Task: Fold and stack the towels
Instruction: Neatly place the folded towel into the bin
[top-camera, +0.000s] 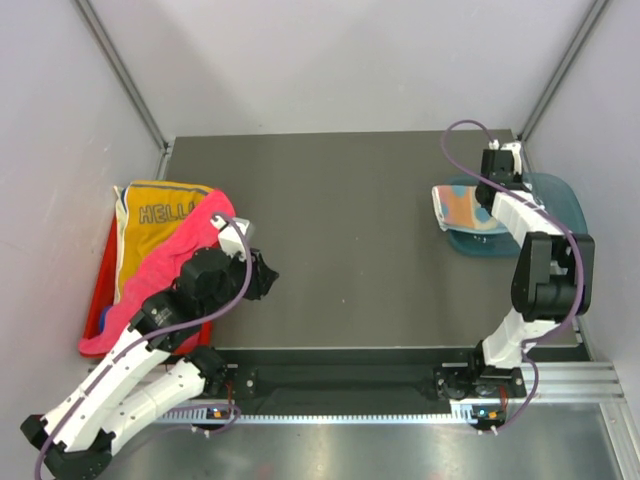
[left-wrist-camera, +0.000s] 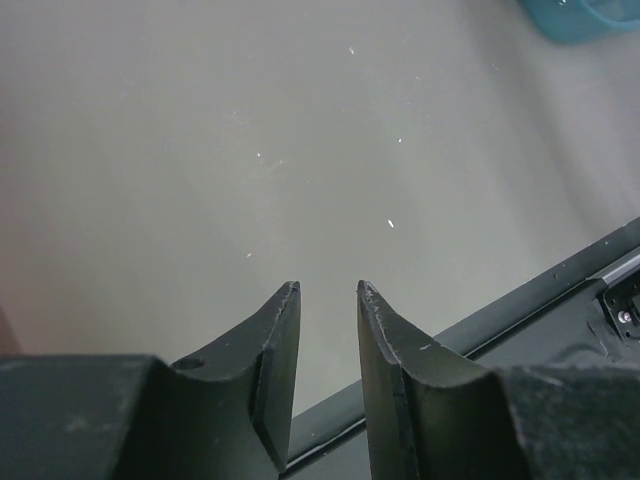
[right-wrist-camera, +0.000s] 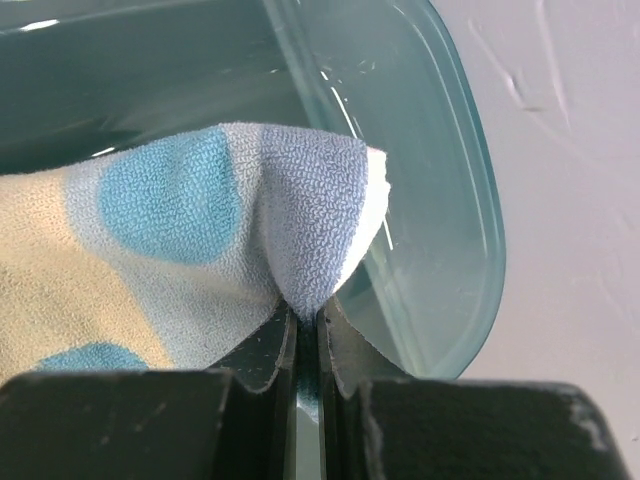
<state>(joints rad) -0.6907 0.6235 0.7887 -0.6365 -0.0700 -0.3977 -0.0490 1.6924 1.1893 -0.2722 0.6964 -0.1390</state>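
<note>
Here, right gripper clamped tight on corner of dotted towel, over teal bin at far right. Left gripper part-open, empty, beside pink towel and yellow towel on red tray. Risk: thin pinch, apparently fabric edge only, slipping on lift.

Dark capitals reading "HELL", with a fifth letter half hidden under the pink towel, stand on the yellow towel at the left edge of the table.

Bin wall beside right end effector
</note>
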